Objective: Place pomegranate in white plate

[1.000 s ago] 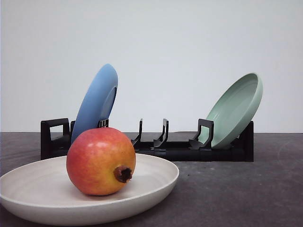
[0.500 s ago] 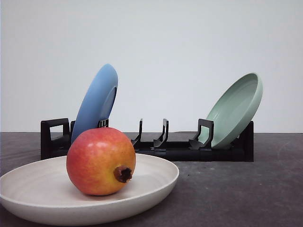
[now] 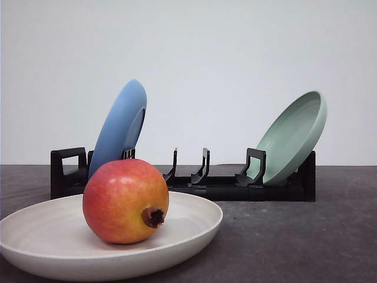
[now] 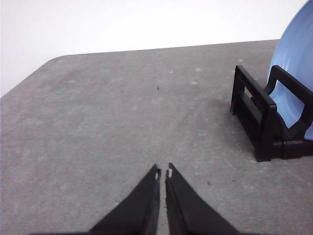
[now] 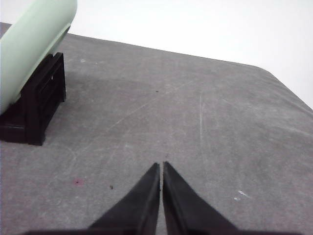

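Both jaw pairs are closed on nothing: left gripper (image 4: pixel 163 172) and right gripper (image 5: pixel 161 165) sit low-centre over bare table (image 5: pixel 195 127). Pomegranate (image 3: pixel 125 201) rests inside the white plate (image 3: pixel 194 227), lower left of the front view.

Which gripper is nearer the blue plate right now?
Left. The left gripper is shut over bare table with the blue plate and its rack end close by. The right gripper, also shut, sits by the green plate at the rack's opposite end.
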### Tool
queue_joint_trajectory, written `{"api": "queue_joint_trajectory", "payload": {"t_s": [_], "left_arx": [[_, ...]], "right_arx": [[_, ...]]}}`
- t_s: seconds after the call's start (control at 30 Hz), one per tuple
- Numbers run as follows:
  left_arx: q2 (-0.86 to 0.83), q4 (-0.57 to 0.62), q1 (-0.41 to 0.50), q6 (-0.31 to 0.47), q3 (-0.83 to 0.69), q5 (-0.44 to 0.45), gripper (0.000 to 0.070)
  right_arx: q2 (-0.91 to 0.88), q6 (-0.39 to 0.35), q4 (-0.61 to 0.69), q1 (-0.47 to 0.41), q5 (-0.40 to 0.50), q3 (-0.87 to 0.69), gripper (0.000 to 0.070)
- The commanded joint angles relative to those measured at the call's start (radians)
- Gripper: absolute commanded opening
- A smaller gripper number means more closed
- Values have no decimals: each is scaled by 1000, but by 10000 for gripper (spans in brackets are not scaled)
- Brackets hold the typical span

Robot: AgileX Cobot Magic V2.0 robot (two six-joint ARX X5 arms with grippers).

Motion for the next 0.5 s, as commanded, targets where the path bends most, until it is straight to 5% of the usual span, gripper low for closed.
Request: {"api": "queue_joint_trajectory", "payload": {"t_s": [0.0, 0.47], "left_arx": [[-2, -2, 0, 3, -11, 1, 0], [-2, -2, 0, 3, -11, 1, 0]], "right_arx": [[-1, 17, 11, -2, 4, -4, 3], [-1, 17, 11, -2, 4, -4, 3]]}}
